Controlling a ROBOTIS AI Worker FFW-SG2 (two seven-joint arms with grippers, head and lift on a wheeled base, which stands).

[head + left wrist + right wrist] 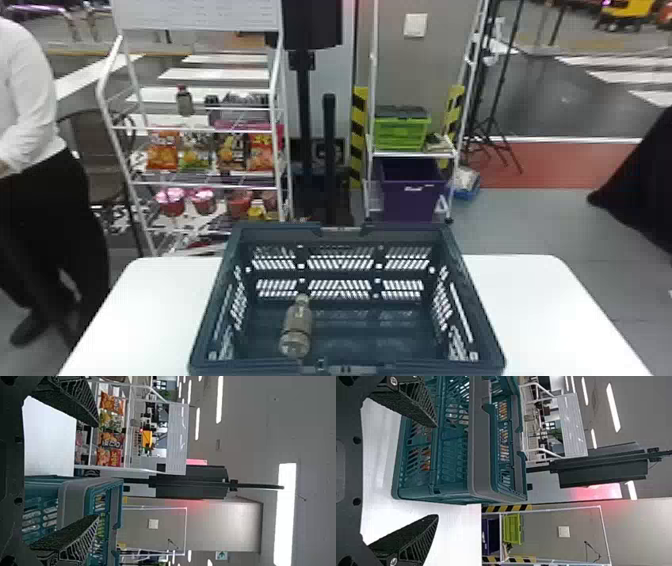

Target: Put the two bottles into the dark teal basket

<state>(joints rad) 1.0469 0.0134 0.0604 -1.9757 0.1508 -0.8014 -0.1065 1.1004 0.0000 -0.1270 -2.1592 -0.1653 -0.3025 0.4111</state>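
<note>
Head view: one bottle sits inside the dark teal basket, toward eight o'clock, so I judge the job half done, with the second bottle left to place. Another bottle stands on the rack at eleven o'clock from the basket; whether it is the one wanted, I cannot tell. Left gripper and right gripper both have jaws spread wide, holding nothing.
</note>
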